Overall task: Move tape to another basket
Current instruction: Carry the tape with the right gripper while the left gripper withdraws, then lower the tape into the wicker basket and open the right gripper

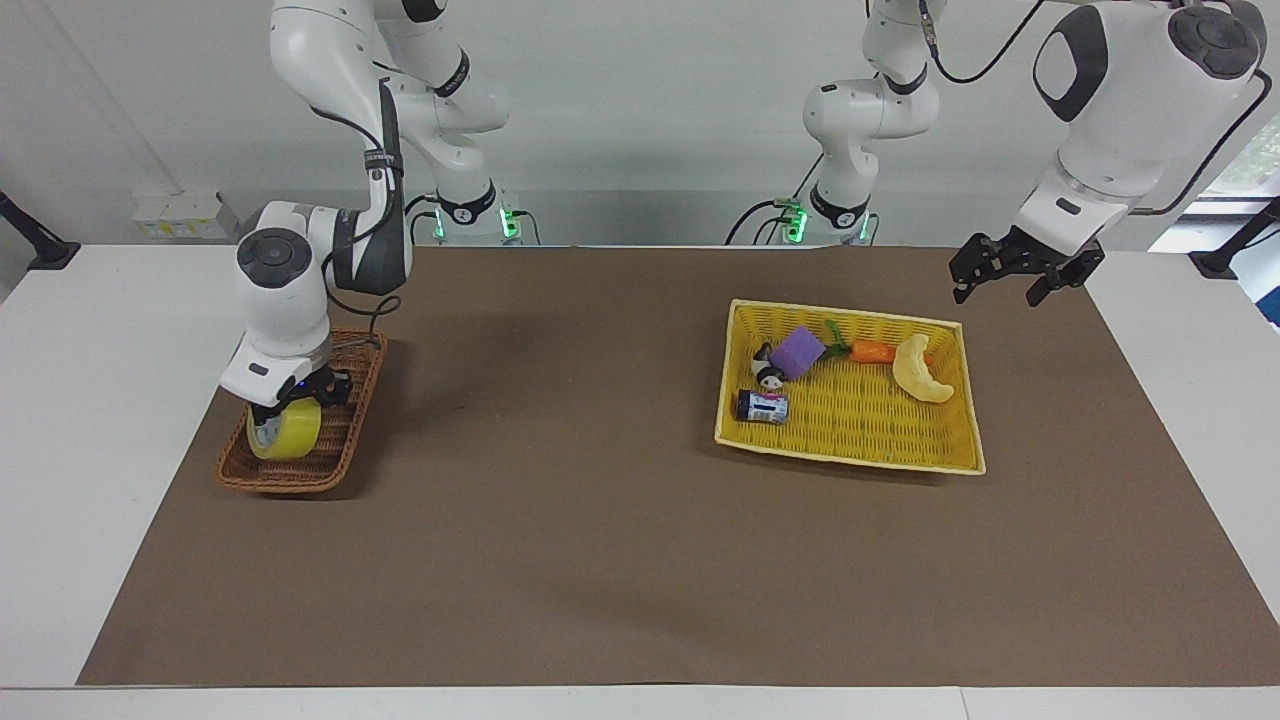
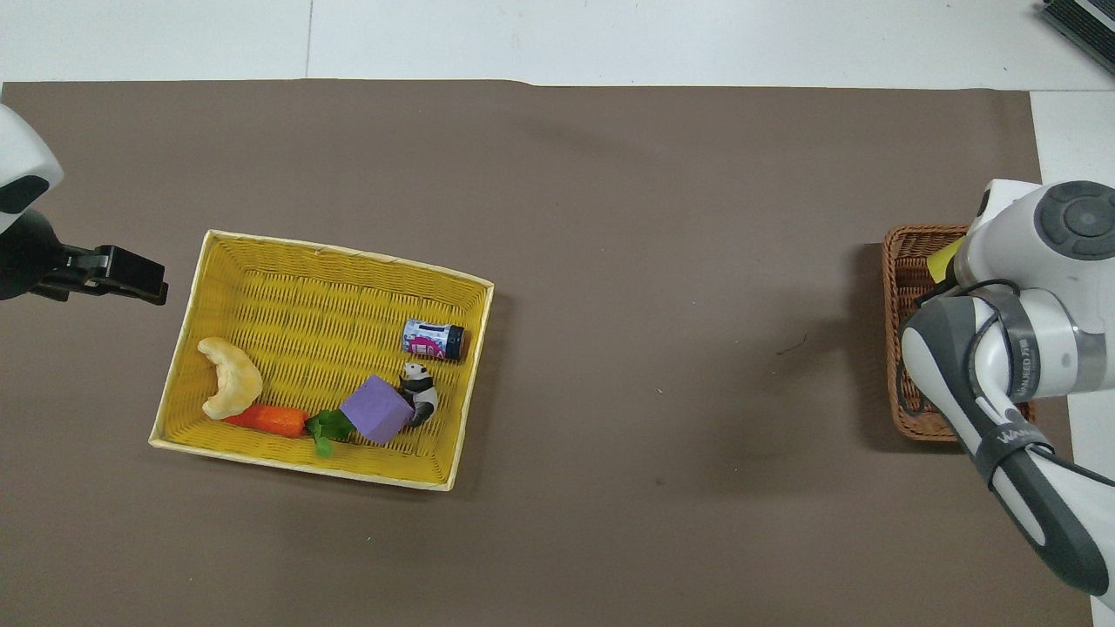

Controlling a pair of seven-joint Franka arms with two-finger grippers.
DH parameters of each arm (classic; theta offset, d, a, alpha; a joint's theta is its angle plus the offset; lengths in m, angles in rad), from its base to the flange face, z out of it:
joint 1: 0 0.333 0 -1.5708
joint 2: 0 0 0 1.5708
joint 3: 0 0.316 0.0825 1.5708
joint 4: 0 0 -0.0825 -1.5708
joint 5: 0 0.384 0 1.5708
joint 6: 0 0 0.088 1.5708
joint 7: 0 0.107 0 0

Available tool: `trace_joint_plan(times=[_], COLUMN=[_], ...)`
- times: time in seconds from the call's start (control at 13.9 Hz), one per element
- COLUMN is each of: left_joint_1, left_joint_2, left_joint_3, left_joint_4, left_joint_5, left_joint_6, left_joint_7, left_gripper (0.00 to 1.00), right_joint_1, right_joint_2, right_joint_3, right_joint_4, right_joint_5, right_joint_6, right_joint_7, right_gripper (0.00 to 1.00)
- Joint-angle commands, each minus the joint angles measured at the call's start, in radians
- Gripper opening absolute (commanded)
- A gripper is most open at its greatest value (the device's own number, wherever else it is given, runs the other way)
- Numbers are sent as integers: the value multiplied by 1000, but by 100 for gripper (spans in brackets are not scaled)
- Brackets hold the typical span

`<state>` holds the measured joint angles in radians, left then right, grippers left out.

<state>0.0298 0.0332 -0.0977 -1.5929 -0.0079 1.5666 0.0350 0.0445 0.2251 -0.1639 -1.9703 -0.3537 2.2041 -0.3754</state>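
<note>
Right arm's grey band [image 2: 1010,427]: pale lettering is showing along it in the overhead view, too small to make out with certainty.
Small can [image 1: 763,406] in the yellow tray basket [image 1: 950,462]: a printed label is showing, with no word legible.
Elsewhere: nothing readable is showing.

1. A robotics lab: two white jointed robot arms [image 1: 330,200] stand bolted at one edge of a plain white table [image 1: 100,400], green status lights glowing at their bases.
2. A flat brown paper mat [image 1: 600,520] covers the worktop.
3. Bare pale grey wall [image 1: 640,100], loose black cables.
</note>
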Motion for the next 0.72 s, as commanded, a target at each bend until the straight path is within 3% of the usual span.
trace_joint_plan(times=[0.0, 0.5, 0.57, 0.65], left_joint_1=[30, 58, 58, 58], left_joint_2=[-24, -79, -93, -96], left_joint_3=[-7, -7, -7, -7], left_joint_4=[-21, -82, -99, -102], left_joint_5=[-38, -84, -84, -83], left_joint_6=[-14, 44, 56, 73], left_joint_7=[19, 80, 83, 85], left_gripper=[100, 100, 100, 100], right_joint_1=[-15, -21, -21, -21], right_joint_2=[-35, -58, -58, -59], right_joint_3=[9, 10, 10, 10], right_joint_4=[-70, -156, -169, -177], right_joint_5=[-34, -117, -117, -117], right_joint_6=[52, 117, 120, 118], right_joint_7=[-26, -30, -30, -30], right_gripper=[0, 0, 3, 29])
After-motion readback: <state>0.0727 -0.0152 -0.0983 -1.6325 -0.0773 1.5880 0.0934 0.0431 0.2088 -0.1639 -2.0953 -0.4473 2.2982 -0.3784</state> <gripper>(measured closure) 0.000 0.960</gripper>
